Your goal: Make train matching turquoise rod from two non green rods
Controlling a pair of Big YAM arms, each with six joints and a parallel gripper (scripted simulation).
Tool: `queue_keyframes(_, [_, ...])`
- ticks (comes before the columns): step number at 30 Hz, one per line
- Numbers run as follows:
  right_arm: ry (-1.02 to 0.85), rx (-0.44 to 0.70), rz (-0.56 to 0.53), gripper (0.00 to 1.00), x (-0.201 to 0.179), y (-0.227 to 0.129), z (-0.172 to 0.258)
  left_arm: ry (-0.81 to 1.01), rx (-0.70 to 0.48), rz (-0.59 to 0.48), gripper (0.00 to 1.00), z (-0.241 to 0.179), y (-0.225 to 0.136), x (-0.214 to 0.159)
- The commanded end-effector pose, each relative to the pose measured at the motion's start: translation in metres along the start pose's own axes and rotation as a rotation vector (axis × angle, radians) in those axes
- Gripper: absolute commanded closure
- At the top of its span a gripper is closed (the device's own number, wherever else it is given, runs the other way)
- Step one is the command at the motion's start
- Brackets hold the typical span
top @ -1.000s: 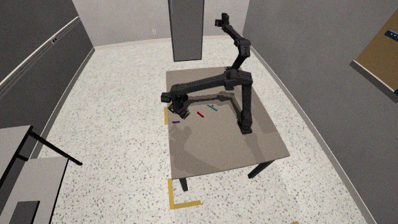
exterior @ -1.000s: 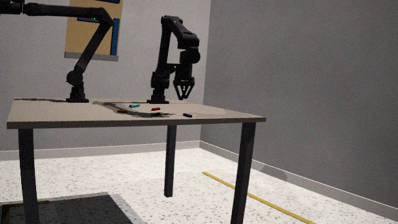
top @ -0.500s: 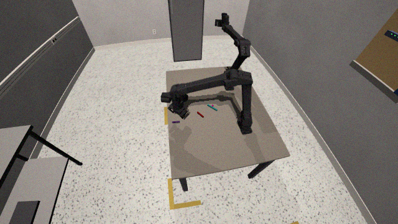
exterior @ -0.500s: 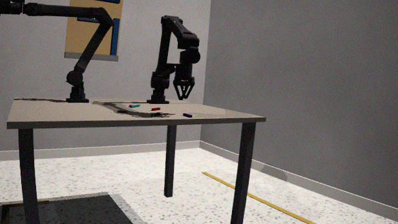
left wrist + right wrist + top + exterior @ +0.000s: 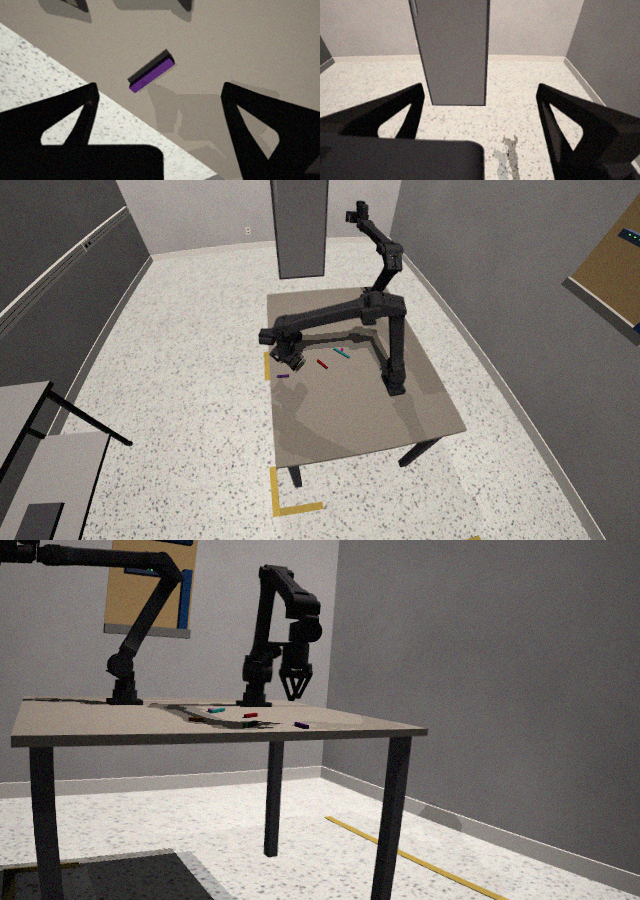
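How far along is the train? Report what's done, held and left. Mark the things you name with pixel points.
Done: no train yet; the purple rod [image 5: 283, 376] [image 5: 301, 725] [image 5: 153, 75] and red rod [image 5: 322, 364] [image 5: 250, 715] lie apart.
In hand: nothing; the left pincer [image 5: 298, 365] [image 5: 292, 698] [image 5: 160, 89] and right pincer [image 5: 360, 203] [image 5: 480, 89] stand open.
Left: choosing two rods and laying them end to end, matching the turquoise rod [image 5: 344, 354] [image 5: 218, 710].
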State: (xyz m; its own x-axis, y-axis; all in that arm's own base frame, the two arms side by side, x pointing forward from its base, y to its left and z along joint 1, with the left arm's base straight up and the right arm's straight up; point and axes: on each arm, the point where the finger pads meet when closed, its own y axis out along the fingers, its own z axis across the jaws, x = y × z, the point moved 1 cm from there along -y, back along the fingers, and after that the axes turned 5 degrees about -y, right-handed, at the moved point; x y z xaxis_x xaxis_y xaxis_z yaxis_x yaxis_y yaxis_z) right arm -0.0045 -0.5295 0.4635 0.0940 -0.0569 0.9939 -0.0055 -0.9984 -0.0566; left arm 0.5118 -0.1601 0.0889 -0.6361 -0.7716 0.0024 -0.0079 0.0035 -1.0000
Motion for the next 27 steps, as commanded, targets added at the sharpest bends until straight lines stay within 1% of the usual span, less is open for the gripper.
queue_keyframes(1, [0.007, -0.001, -0.057, 0.0, 0.037, 0.003, 0.0, -0.055, 0.068, 0.023, 0.0, 0.018, -0.027, 0.001])
queue_keyframes(3, [0.007, -0.001, -0.057, 0.0, 0.037, 0.003, 0.0, -0.055, 0.068, 0.023, 0.0, 0.018, -0.027, 0.001])
queue_keyframes(5, [0.007, -0.001, -0.057, 0.0, 0.037, 0.003, 0.0, -0.104, 0.073, 0.023, 0.0, 0.022, -0.028, 0.0])
queue_keyframes(7, [0.007, -0.001, -0.057, 0.0, 0.037, 0.003, 0.0, -0.16, 0.079, 0.023, 0.0, 0.027, -0.03, 0.0])
queue_keyframes(11, [0.007, -0.001, -0.057, 0.0, 0.037, 0.003, 0.0, -0.311, 0.061, 0.014, 0.0, 0.029, -0.021, 0.002])
queue_keyframes(18, [0.007, -0.001, -0.057, 0.0, 0.037, 0.003, 0.0, -0.508, 0.064, 0.008, 0.0, 0.03, -0.025, 0.005])
queue_keyframes(20, [0.007, -0.001, -0.057, 0.0, 0.037, 0.003, 0.0, -0.508, 0.064, 0.008, 0.0, 0.03, -0.025, 0.005])
queue_keyframes(22, [0.007, -0.001, -0.057, 0.0, 0.037, 0.003, 0.0, -0.608, 0.055, 0.004, 0.0, 0.031, -0.021, 0.007])
queue_keyframes(27, [0.007, -0.001, -0.057, 0.0, 0.037, 0.003, 0.0, -0.753, 0.063, 0.0, 0.0, 0.033, -0.025, 0.01])
